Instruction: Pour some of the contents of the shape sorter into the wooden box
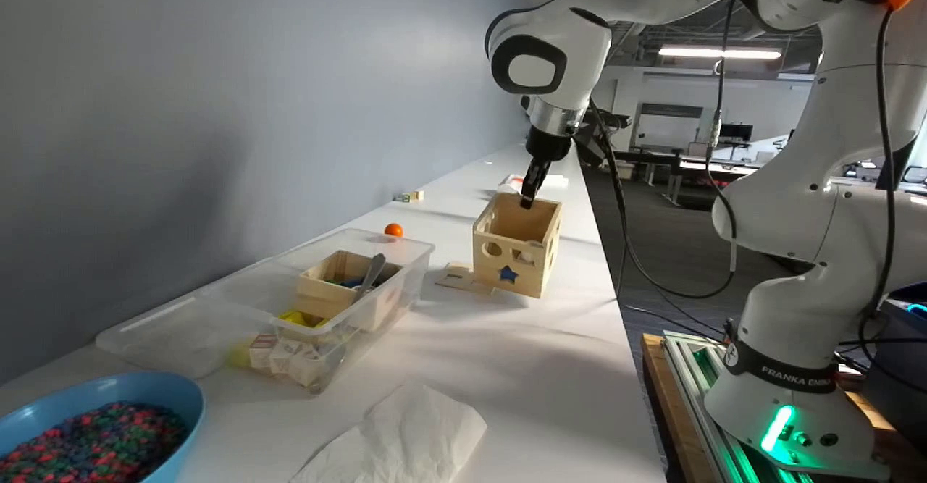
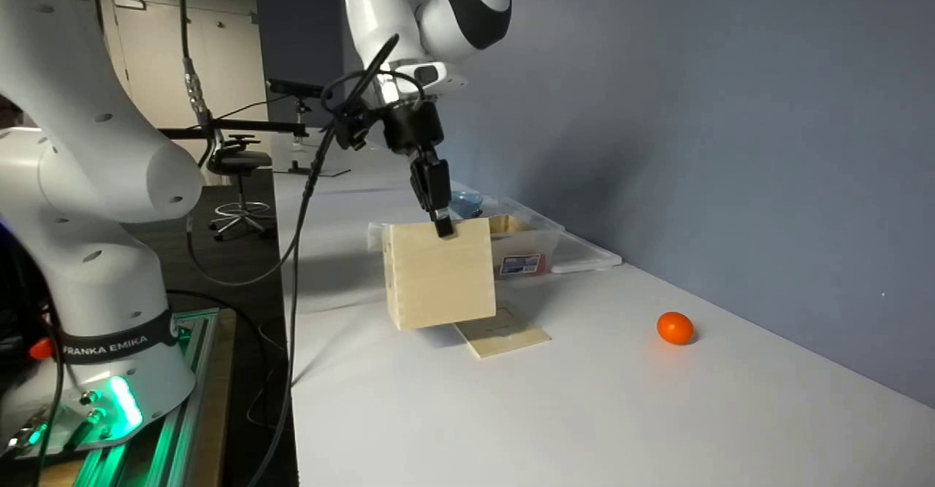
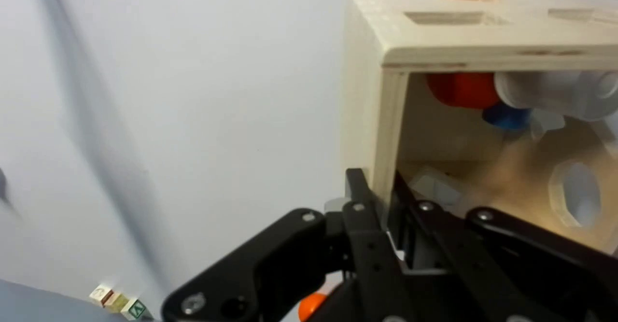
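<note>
Near the clear plastic bin [image 1: 411, 269], the gripper [image 3: 376, 179] has the wooden shape sorter [image 1: 505, 261] pinched by one side in midair, guessing that's to leave its open top free for pouring.

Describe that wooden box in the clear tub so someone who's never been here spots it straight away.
On the white table, near the blue-grey wall, stands a clear plastic tub. Inside sits a pale, open-topped wooden box. Unlike the wooden cube hanging from the jaws, its visible sides show no cut-out shapes, and a grey handle leans across its edge.
</note>
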You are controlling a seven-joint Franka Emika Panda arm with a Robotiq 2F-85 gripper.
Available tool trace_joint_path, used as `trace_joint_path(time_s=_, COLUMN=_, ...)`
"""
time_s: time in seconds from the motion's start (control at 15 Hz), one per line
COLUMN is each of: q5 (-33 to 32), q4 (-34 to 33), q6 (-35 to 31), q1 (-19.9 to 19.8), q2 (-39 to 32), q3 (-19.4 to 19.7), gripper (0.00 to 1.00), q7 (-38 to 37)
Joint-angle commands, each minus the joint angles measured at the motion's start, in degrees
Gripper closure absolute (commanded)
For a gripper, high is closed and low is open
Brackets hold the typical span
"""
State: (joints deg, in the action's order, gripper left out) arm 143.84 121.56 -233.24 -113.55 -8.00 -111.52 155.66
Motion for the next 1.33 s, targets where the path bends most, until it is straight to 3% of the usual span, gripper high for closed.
trace_joint_path(time_s=0.0, q5=0.0, q4=0.0, q6=-0.5, q1=2.8, q2=-1.0, q3=2.6, gripper=0.87, q7=0.0)
trace_joint_path(time_s=0.13, q5=0.0, q4=0.0, q6=-0.7, q1=5.2, q2=-2.3, q3=4.6, gripper=0.87, q7=0.0)
trace_joint_path(time_s=0.2, q5=0.0, q4=0.0, q6=-0.7, q1=5.4, q2=-2.6, q3=4.6, gripper=0.97, q7=0.0)
trace_joint_path(time_s=0.53, q5=0.0, q4=0.6, q6=1.1, q1=5.5, q2=-3.0, q3=2.7, gripper=0.97, q7=-2.4)
trace_joint_path(time_s=1.0, q5=0.0, q4=2.4, q6=0.4, q1=12.7, q2=-4.4, q3=6.0, gripper=0.97, q7=-10.1)
trace_joint_path(time_s=1.07, q5=0.0, q4=2.6, q6=0.4, q1=13.7, q2=-4.0, q3=6.5, gripper=0.84, q7=-11.0)
trace_joint_path(time_s=1.13, q5=0.0, q4=2.8, q6=0.6, q1=14.2, q2=-3.3, q3=6.8, gripper=0.61, q7=-11.6)
trace_joint_path(time_s=1.27, q5=0.0, q4=2.2, q6=0.9, q1=14.2, q2=-2.0, q3=6.8, gripper=0.58, q7=-12.6)
